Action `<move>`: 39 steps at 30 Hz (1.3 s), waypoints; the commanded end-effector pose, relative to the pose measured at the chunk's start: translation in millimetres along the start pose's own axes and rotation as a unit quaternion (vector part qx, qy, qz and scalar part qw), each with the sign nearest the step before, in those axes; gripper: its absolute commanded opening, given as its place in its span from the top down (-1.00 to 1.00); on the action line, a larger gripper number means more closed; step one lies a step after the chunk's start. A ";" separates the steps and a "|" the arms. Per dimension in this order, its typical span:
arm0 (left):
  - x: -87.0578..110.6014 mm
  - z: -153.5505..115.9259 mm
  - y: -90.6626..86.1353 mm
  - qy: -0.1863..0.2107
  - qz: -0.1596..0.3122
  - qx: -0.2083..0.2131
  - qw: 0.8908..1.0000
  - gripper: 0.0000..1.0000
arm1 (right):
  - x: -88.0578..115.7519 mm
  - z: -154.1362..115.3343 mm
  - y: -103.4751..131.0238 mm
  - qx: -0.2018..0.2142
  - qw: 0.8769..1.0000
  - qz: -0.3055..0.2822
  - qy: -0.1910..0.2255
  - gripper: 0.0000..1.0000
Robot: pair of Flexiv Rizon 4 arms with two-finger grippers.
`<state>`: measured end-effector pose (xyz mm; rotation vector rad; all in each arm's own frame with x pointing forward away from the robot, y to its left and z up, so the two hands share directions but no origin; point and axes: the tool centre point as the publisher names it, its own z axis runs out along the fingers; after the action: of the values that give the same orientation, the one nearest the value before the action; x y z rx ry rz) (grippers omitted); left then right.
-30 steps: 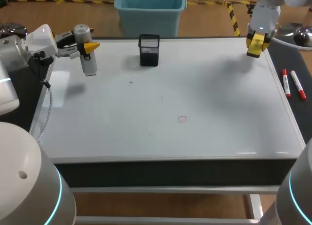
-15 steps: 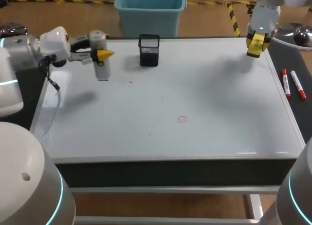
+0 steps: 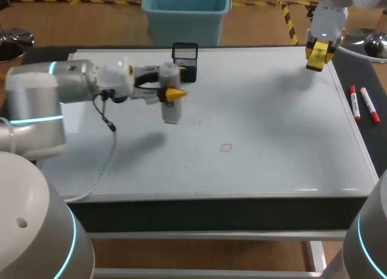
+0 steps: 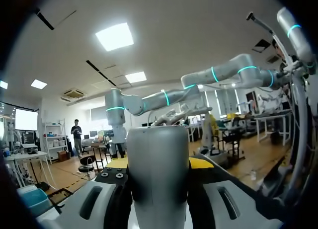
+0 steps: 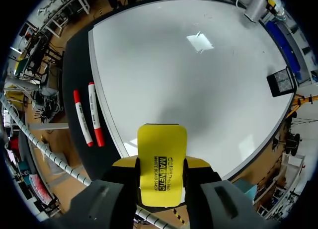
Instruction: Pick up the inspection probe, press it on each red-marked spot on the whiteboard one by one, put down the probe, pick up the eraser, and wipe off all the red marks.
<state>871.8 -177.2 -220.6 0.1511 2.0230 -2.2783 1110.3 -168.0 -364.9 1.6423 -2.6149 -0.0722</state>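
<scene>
Left gripper is clamping the probe upright over the whiteboard near its far edge. The probe is needing a straight, square descent onto the red mark lying nearer the near edge. At the far right corner, right gripper is pinching the eraser. Fainter specks are proving too small to read.

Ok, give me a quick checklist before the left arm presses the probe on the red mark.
1. Grip of left gripper on probe: ok.
2. The probe above red mark: not ok, it hangs off to one side.
3. The whiteboard bare between them: ok.
4. The right gripper with eraser at the far corner, out of the way: ok.
5. Further marks to press: cannot tell.
</scene>
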 end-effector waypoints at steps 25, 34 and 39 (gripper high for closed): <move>43.0 141.0 52.4 0.095 -0.049 0.024 0.994 1.00 | -0.1 -0.9 -2.0 -0.001 1.000 -0.001 0.002 1.00; 47.3 144.3 63.0 0.093 -0.053 0.025 0.994 1.00 | -0.1 -0.9 -2.0 -0.001 1.000 -0.001 0.002 1.00; 48.6 142.4 67.2 0.090 -0.057 0.021 0.994 1.00 | -0.1 -0.9 -2.0 -0.001 1.000 -0.001 0.002 1.00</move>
<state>830.4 -325.4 -274.7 0.2599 2.1244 -2.4564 1110.3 -168.1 -364.9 1.6422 -2.6149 -0.0722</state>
